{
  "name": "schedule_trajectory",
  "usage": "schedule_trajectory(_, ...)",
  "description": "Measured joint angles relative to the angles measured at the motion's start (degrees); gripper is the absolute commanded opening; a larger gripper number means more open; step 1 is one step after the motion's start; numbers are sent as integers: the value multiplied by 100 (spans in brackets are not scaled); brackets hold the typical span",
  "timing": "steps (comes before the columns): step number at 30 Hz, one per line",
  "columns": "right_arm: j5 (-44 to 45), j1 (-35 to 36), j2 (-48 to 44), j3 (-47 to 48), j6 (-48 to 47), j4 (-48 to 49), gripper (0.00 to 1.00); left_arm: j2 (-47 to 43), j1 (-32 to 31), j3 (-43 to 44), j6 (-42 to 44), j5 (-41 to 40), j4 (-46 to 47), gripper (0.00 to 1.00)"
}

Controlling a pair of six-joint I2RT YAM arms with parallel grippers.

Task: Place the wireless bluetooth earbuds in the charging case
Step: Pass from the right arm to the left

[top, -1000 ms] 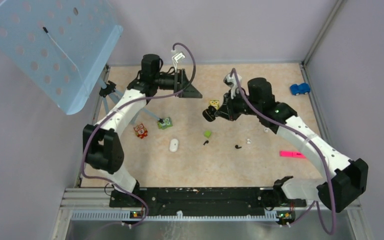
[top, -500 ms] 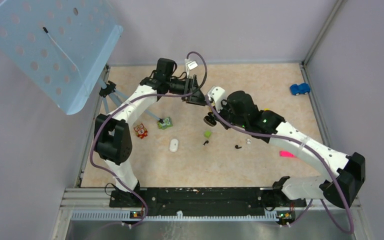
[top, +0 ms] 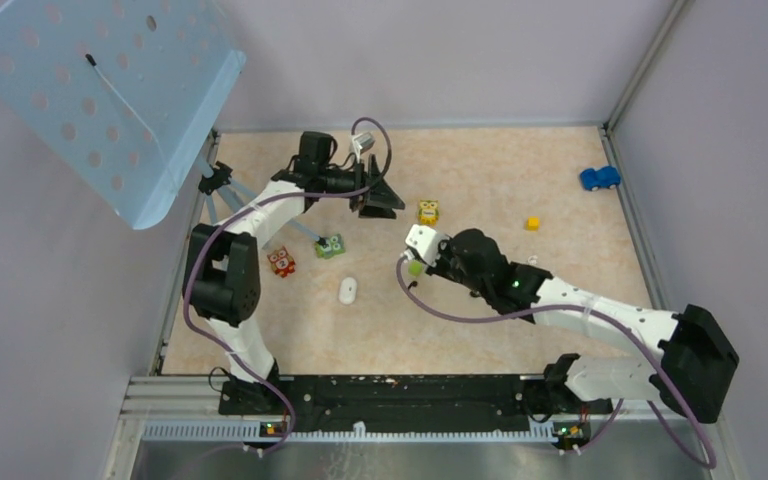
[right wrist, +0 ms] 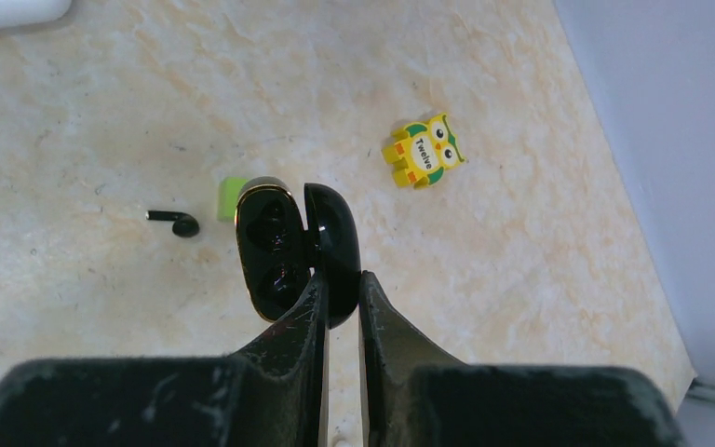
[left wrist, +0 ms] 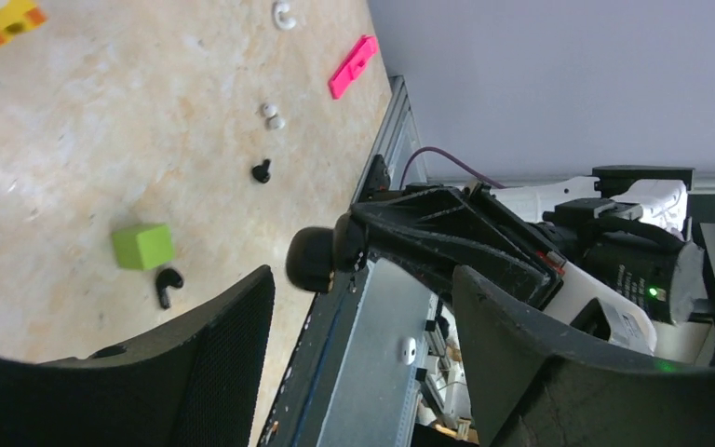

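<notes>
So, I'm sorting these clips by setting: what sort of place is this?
Most likely a robotics lab test cell: a tabletop boxed in by plain panel walls, a left arm and right arm bolted to a rail at its near edge, and toys like a blue toy car and yellow owl block.

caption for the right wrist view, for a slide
Right gripper holds the open charging case near a black earbud and green cube, yellow owl block off to the right

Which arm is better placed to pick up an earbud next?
Left, likely: the left tool is open and empty, while the right tool is shut on the open charging case. Both earbuds show in the left wrist view.
</notes>
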Motion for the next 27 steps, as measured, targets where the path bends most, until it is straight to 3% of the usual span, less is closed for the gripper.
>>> schedule_trajectory(7,-450,-4,-341,-1287,-1158,1250,0,-114,190,-678,-496,-22,693,74)
schedule_trajectory(12,-1078,-15,-63,-1130,-1429,1460,0,-428,70,-1117,-494,50,844,73)
schedule_trajectory(27,-2476,-138,236,-540,-1641,1279,0,-850,-122,-1825,365,417,-116,62)
